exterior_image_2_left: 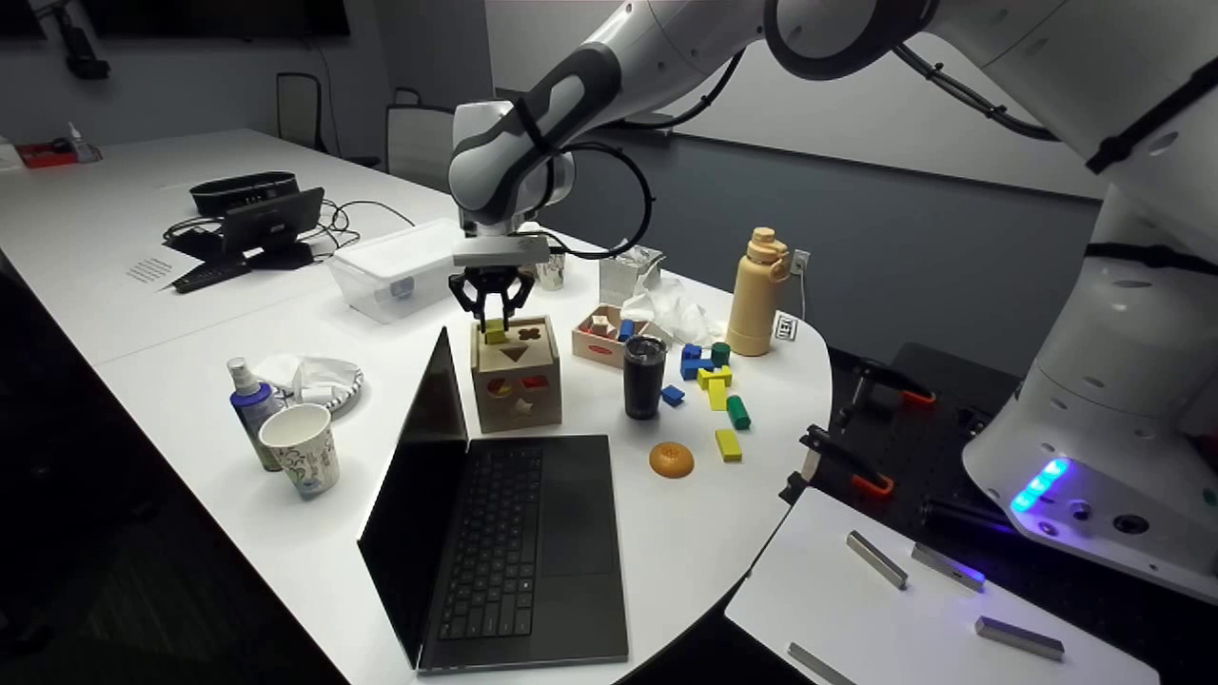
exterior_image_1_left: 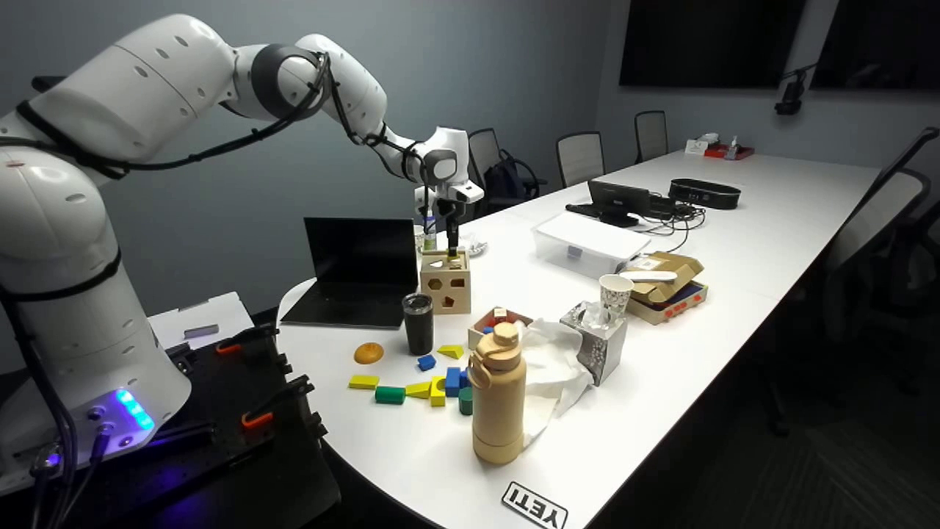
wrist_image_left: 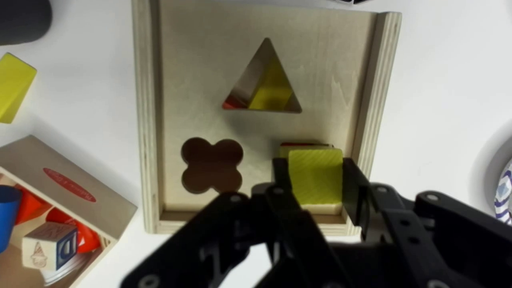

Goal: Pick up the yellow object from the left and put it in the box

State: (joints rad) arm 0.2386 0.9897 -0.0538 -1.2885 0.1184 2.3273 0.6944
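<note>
The yellow object is a small square-topped block (wrist_image_left: 315, 176), seen from above in the wrist view. My gripper (exterior_image_2_left: 494, 322) is shut on it, with one black finger against each side. The box is a tan wooden cube (exterior_image_1_left: 446, 303) with shaped holes, standing upright on the table. It also shows in an exterior view (exterior_image_2_left: 519, 404) and from above in the wrist view (wrist_image_left: 192, 56). The block is over an opening in a corner of the box's lid, beside the triangle and clover holes. I cannot tell whether its lower end is inside the opening.
An open black laptop (exterior_image_2_left: 533, 552) stands close beside the box. A black tumbler (exterior_image_1_left: 419, 327) and a small open wooden tray of blocks (exterior_image_2_left: 598, 350) are near. Several loose blocks, an orange disc (exterior_image_1_left: 369, 353) and a tan bottle (exterior_image_1_left: 499, 397) lie or stand toward the robot base.
</note>
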